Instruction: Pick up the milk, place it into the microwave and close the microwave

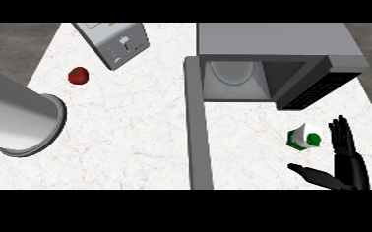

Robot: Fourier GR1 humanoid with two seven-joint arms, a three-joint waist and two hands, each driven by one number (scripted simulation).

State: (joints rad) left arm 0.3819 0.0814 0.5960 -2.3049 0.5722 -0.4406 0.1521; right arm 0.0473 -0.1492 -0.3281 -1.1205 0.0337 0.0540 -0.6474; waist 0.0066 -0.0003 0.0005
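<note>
Just left of my right hand's (347, 163) spread, empty fingers (341, 132), the milk (305, 137) stands on the bench (131, 128) below the open microwave (276, 54), and I judge it light, stiff-sided and easily tipped, best clasped across its flat sides.

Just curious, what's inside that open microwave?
Inside the microwave only a round white plate shows. The milk stands outside on the counter. The roof hides the rest inside.

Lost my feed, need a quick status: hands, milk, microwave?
Right hand open beside milk, not gripping. Left hand out of view. Milk on counter, microwave door open. Nothing blocking.
</note>
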